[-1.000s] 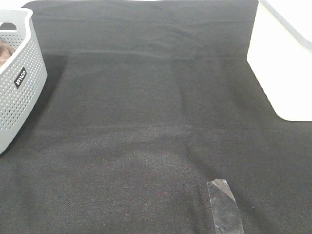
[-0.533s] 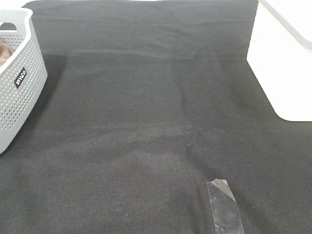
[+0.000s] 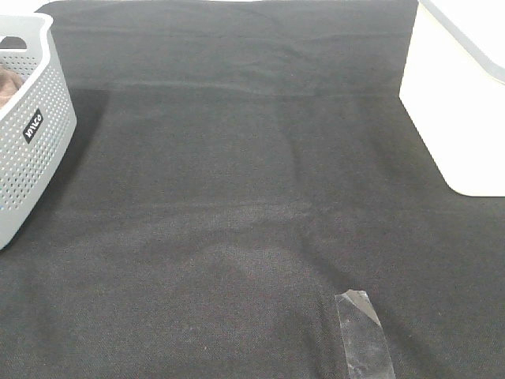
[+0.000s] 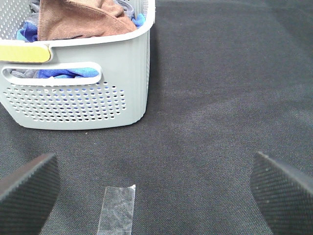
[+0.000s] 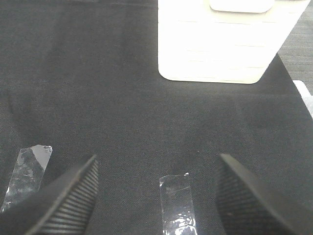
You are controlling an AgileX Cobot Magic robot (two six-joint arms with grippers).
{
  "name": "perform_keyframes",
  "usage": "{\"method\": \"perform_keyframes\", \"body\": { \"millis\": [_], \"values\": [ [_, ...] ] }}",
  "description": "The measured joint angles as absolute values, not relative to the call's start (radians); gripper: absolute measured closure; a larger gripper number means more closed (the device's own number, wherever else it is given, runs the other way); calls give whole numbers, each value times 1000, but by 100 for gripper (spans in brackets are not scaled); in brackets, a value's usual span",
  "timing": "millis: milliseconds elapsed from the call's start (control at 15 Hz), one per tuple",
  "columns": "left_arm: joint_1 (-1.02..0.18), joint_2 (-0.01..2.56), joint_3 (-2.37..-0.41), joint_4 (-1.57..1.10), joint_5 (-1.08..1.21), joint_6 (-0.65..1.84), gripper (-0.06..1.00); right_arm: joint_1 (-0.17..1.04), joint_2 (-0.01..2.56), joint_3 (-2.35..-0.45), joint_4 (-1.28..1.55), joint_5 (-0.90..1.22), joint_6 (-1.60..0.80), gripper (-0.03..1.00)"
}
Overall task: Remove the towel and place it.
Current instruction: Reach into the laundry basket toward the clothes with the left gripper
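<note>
Jaws wide and empty on left gripper [image 4: 156, 196], part open and empty on right gripper [image 5: 156, 193]; towel [image 4: 83, 19] in grey basket [image 4: 124, 73], a cropped sliver overhead, clearer from left wrist.

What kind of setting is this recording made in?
Most likely a staged robot test bench rather than a home. A black cloth covering is spread over the work surface, with clear tape strips stuck on it like markers. A grey perforated basket holds a reddish-brown towel.
</note>
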State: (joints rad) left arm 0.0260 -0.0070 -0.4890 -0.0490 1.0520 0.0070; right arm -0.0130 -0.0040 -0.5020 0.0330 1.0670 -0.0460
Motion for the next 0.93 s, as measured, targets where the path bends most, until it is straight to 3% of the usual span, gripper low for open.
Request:
{"method": "perform_keyframes", "body": {
  "millis": [933],
  "values": [
    [26,-7,-489,-48,1052,8,-5,-13,-4,-502,33,1067,-46,31]
  ]
}}
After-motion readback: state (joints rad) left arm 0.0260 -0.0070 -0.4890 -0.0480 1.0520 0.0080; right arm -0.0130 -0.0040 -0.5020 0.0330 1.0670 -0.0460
